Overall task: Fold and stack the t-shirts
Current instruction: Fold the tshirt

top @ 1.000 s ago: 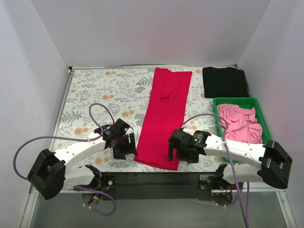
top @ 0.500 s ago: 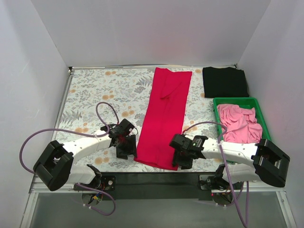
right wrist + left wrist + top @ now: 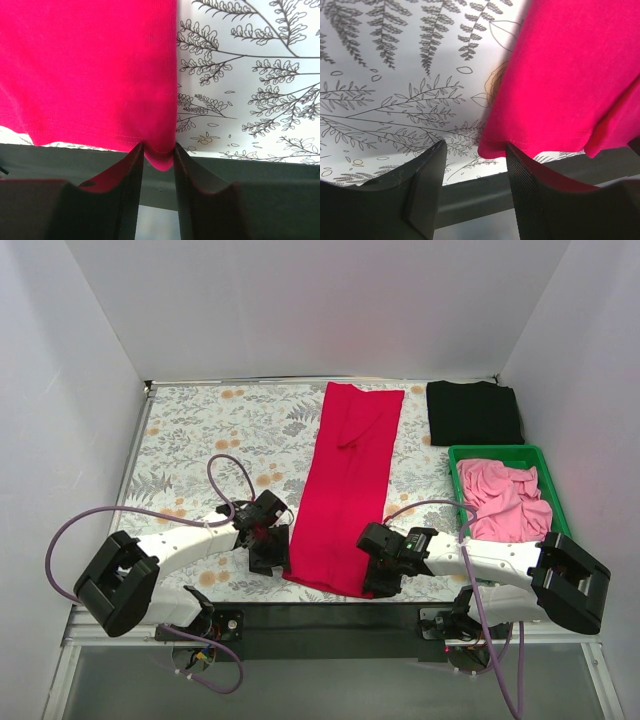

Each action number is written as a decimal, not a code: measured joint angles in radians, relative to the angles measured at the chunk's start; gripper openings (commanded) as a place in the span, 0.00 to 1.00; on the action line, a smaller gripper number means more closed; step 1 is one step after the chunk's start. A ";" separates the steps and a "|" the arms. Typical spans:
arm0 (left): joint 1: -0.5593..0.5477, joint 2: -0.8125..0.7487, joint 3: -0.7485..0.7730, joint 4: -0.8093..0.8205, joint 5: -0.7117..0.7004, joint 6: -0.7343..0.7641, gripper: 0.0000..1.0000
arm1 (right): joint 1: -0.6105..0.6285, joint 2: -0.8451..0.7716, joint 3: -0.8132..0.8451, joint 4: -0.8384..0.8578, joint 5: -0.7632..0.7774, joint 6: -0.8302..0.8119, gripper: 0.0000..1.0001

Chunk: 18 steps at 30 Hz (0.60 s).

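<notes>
Crimson t-shirt (image 3: 346, 480) laid lengthwise on floral tablecloth (image 3: 220, 430), near right hem corner pinched by right gripper (image 3: 158, 156), fingers nearly closed, near left corner straddled by left gripper (image 3: 472, 167), fingers held apart

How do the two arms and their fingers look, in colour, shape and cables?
Both arms have white tubular links with bulky black joint housings: the left arm, the right arm. A thin purple cable loops along each. The fingers are black, flat and tapered, with a finely ribbed inner face.
</notes>
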 measured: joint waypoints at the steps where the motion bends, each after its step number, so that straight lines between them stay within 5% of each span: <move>1: -0.002 0.005 0.003 0.001 0.002 0.000 0.48 | 0.000 0.000 -0.002 0.002 -0.002 0.000 0.31; 18: -0.029 0.011 0.026 -0.020 0.002 -0.002 0.48 | 0.000 -0.006 -0.010 0.005 -0.010 -0.001 0.25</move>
